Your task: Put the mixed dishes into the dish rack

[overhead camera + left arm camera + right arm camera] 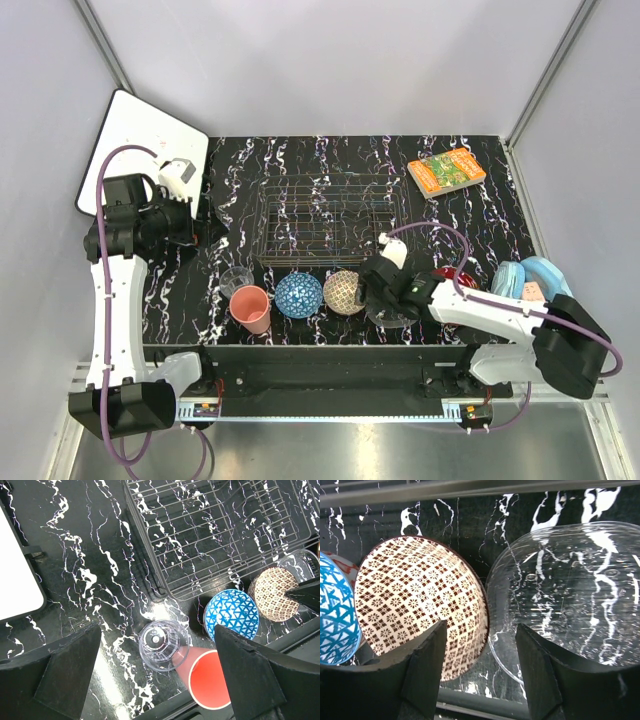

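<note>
The dark wire dish rack (330,220) stands mid-table and holds nothing. In front of it, in a row, are the small clear glass (237,280), pink cup (251,308), blue patterned bowl (298,295) and tan-red patterned bowl (343,290). My right gripper (375,290) is open and low. In its wrist view the right gripper (481,627) straddles the tan-red bowl's rim (415,595) and the clear glass plate's edge (570,595). The red flower-rimmed dish (455,275) is mostly hidden by the arm. My left gripper (157,630) is open, high above the glass (160,645) and the cup (210,680).
An orange-green book (447,170) lies at the back right. A light blue round thing (525,275) sits at the right edge. A white flat board (140,150) leans at the back left. The rack's front left corner (162,587) is near the glass.
</note>
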`<state>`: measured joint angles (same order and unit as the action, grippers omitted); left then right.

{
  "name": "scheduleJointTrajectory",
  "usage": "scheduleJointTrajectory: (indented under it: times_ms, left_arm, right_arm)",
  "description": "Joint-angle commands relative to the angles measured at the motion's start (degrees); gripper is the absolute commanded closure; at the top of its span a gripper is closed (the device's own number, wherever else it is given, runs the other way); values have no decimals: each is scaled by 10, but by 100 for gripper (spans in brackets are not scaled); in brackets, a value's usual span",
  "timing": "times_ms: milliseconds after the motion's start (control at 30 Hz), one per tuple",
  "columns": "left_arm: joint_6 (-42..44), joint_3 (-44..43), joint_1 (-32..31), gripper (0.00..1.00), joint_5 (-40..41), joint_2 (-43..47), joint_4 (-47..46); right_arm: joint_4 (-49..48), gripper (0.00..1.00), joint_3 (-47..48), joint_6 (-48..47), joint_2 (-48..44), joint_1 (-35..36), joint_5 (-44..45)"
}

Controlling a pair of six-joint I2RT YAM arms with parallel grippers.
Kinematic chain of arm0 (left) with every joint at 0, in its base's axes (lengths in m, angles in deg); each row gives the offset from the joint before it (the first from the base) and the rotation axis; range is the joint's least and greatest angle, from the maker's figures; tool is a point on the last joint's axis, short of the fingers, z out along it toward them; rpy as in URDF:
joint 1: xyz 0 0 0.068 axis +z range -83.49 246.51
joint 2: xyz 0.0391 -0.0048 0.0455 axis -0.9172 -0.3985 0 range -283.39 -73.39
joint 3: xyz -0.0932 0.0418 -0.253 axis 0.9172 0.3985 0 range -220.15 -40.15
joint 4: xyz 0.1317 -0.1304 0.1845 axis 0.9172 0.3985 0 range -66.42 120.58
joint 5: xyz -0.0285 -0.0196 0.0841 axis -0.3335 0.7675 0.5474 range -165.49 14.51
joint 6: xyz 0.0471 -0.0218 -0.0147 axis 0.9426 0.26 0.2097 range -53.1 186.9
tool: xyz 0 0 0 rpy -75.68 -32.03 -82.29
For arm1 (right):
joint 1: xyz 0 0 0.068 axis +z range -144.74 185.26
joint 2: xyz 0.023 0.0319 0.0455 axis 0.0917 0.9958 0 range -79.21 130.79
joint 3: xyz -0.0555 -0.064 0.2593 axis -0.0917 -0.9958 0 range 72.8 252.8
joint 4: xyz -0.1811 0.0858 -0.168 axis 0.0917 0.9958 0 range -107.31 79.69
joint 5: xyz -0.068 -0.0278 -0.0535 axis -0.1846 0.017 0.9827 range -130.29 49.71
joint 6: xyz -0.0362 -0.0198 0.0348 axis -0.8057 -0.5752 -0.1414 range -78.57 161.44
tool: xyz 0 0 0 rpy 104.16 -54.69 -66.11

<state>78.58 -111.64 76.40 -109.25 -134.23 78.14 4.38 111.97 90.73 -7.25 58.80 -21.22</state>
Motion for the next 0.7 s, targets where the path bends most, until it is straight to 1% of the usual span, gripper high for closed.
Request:
scheduleJointTrajectory:
  times_ms: [0, 167, 200, 267, 367, 400, 433, 633, 667]
  left_arm:
    - [10, -7, 3, 1, 8, 11, 1]
    - [14, -1, 3, 1, 13, 15, 1]
    - [15, -1, 3, 1, 15, 15, 2]
    - [18, 0, 4, 1, 18, 16, 2]
    - [20, 4, 4, 1, 20, 17, 1]
    - [21, 6, 3, 1, 21, 18, 1]
    - [22, 6, 3, 1, 23, 18, 2]
    - [27, 19, 4, 1, 30, 21, 2]
    - [29, 20, 3, 1, 31, 22, 2]
  right_arm:
    - [-39, 36, 3, 21, 24, 20, 37]
    - [-48, 39, 14, 23, 56, 39, 53]
    - [-48, 42, 16, 23, 62, 42, 54]
    - [-49, 44, 20, 23, 64, 45, 59]
    - [-48, 51, 25, 22, 67, 52, 66]
    - [-49, 56, 26, 21, 66, 53, 69]
    - [-48, 59, 27, 21, 66, 58, 73]
    - [-48, 73, 30, 19, 64, 69, 86]
    - [-48, 77, 30, 19, 65, 69, 86]
